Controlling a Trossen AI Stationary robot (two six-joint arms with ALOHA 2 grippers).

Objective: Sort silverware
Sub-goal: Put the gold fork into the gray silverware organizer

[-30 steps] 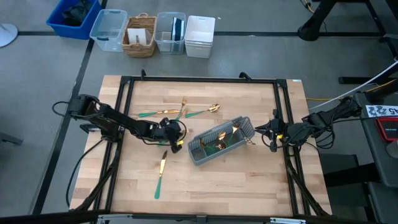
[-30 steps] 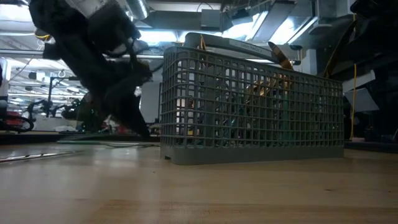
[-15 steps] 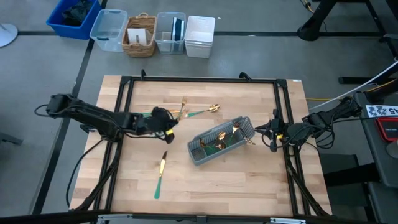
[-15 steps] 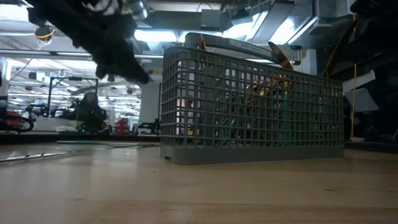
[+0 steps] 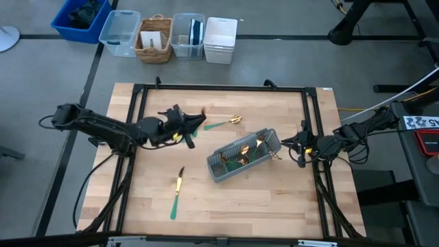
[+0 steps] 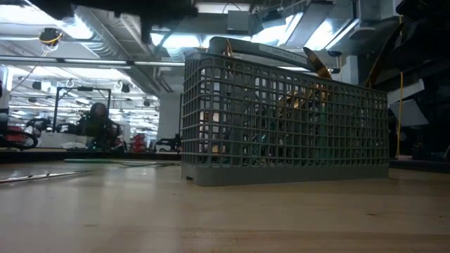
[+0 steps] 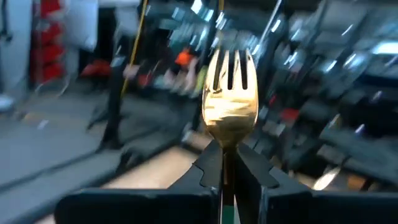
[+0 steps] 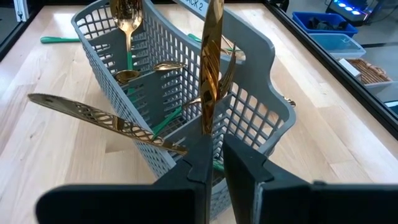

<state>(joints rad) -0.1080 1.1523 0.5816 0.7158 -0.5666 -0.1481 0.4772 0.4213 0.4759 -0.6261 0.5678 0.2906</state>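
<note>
A knife (image 5: pixel 178 193) lies alone on the near part of the tabletop (image 5: pixel 274 199). Beyond it, the grey caddy (image 5: pixel 243 154) sits at an angle with several gold pieces standing in it. Just beside its right end, the right gripper (image 5: pixel 300 145) has its jaws slightly apart and empty. Left of centre, the left gripper (image 5: pixel 184 126) has its jaws clamped on a fork (image 7: pixel 229 93), lifted clear. Farther back, a spoon (image 5: pixel 225 122) lies flat.
</note>
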